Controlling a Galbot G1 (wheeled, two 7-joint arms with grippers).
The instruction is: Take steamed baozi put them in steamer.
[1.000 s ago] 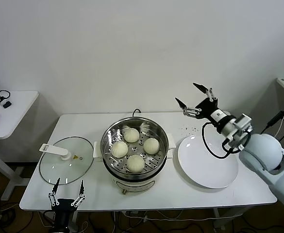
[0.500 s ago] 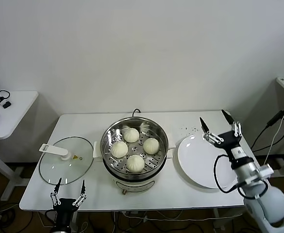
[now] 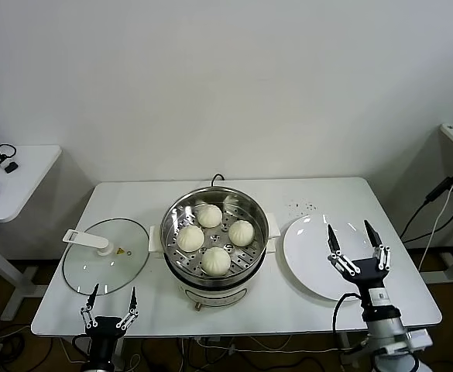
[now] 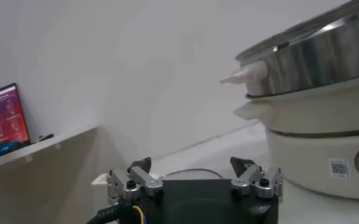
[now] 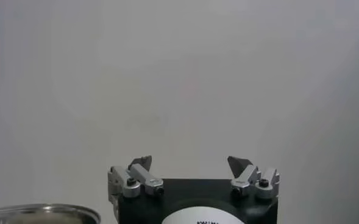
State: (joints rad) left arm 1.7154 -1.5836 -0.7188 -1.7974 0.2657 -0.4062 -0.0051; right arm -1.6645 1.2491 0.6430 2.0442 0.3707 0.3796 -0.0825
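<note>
A: What has moved?
B: The right gripper [image 3: 358, 245] has dropped from above the plate [image 3: 307, 248] to its near edge, fingers spread, empty.
A: The baozi [image 3: 241, 232]?
B: All four inside the steamer [image 3: 214, 203]. Left gripper [image 3: 108, 304] parked, spread.

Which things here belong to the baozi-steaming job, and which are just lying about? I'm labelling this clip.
Job:
- four baozi, all on the tray inside
- steamer
- right end effector, open, empty, low over the plate's near edge

Lying about:
- plate, bare
- glass lid, flat on the table, left of the steamer
- left end effector, open, parked at the table's front edge
</note>
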